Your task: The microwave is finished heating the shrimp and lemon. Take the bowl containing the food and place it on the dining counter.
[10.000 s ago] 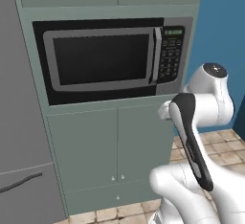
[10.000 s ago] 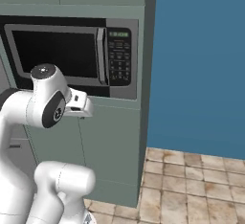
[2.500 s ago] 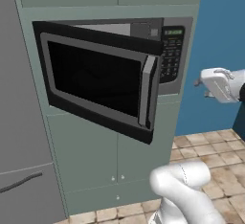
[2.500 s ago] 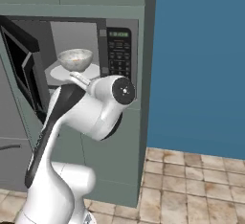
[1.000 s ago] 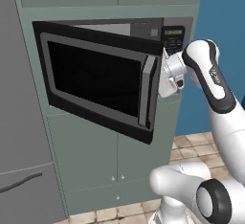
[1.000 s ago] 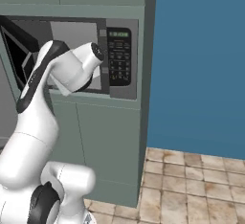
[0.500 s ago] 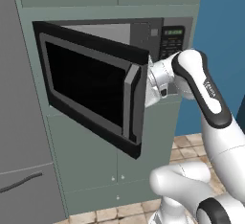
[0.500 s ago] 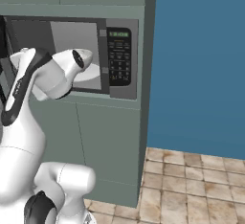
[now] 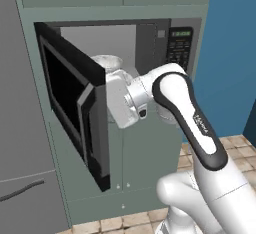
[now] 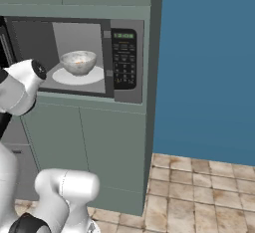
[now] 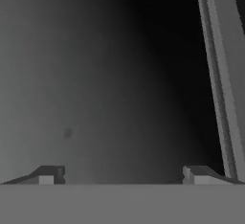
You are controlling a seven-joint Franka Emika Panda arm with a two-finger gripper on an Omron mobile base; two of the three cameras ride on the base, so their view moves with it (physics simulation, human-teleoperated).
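Note:
The microwave (image 10: 123,85) stands open, its door (image 9: 70,103) swung out to the left. Inside, the whitish marbled bowl (image 10: 78,61) sits on a flat white plate (image 10: 77,77); the bowl's rim (image 9: 106,60) peeks out above my hand. The shrimp and lemon are mostly hidden by the bowl's wall. My gripper (image 11: 123,175) is open with nothing between its fingertips (image 11: 48,174), facing the dark inner side of the door close up. My hand is in front of the cavity, beside the door's free edge. The dining counter is out of view.
A grey fridge front (image 9: 20,143) stands left of the microwave cabinet. Grey-green cabinet doors (image 10: 99,147) are below the microwave, others above. A blue wall (image 10: 209,67) and tiled floor (image 10: 199,192) lie to the right.
The microwave door has swung further out to the left, with my hand following its inner side. The bowl and plate inside now show. The gripper stays open.

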